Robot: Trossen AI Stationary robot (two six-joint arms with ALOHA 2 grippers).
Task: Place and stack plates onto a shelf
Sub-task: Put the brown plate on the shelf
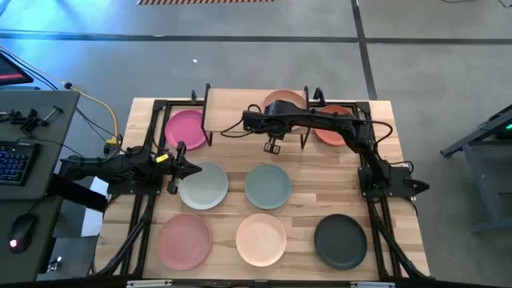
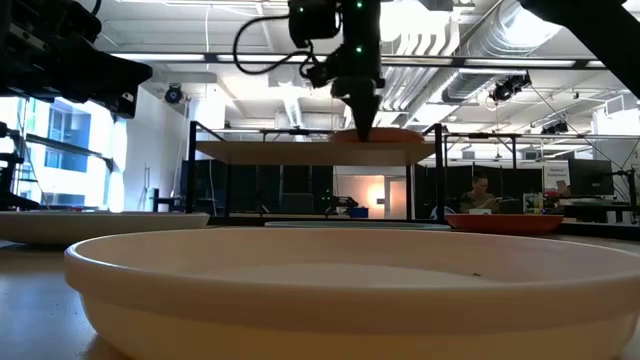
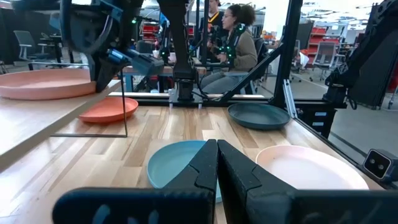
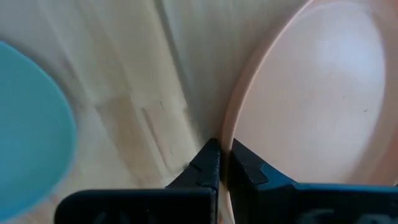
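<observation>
The shelf (image 1: 240,120) stands at the table's far middle. The tan plate (image 1: 286,101) lies on the shelf top; it also shows in the low view (image 2: 400,135). My right gripper (image 2: 365,126) points down over the shelf, shut on this plate. On the table lie the hot pink plate (image 1: 186,128), orange plate (image 1: 332,128), pale grey-white plate (image 1: 204,186), grey-teal plate (image 1: 267,186), dusty pink plate (image 1: 184,240), cream-peach plate (image 1: 261,238) and black plate (image 1: 340,240). My left gripper (image 1: 174,171) is shut and empty at the grey-white plate's left edge. My right gripper pinches the tan plate's rim (image 4: 231,134) between its two fingers, one finger inside the plate and one outside. The fingers come from above, pointing down, at the plate's near side. The plate lies level on the shelf top.
The shelf's thin black legs (image 2: 437,170) stand between the hot pink and orange plates. Black frame rails (image 1: 144,192) run along the table's left and right sides. A person sits beyond the table (image 3: 239,43).
</observation>
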